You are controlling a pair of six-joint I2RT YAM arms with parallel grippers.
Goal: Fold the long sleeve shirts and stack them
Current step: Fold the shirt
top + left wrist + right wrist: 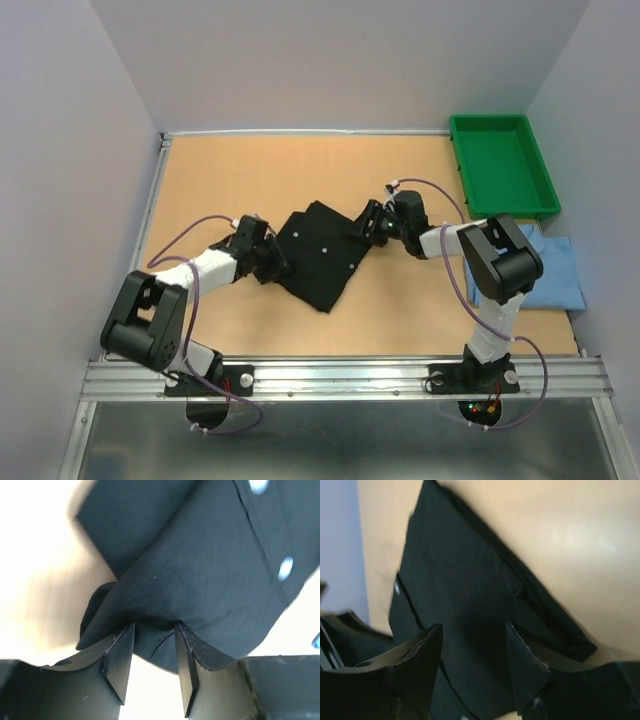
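Observation:
The black long sleeve shirt [322, 252] lies folded into a slanted rectangle mid-table, small white buttons [285, 567] showing. My left gripper [273, 263] sits at its left edge. In the left wrist view its jaws [155, 626] stand apart, a fold of black cloth [210, 570] hanging loosely between the tips. My right gripper [372, 229] is at the shirt's upper right corner. Its fingers [474, 626] are spread over the dark fabric [460, 580], gripping nothing. The light blue shirt [556, 271] lies folded at the right edge, partly behind the right arm.
A green plastic tray [503, 122] stands at the back right corner. Bare wooden table [250, 180] surrounds the black shirt. Grey walls close in the back and both sides. A metal rail [340, 375] with both arm bases runs along the near edge.

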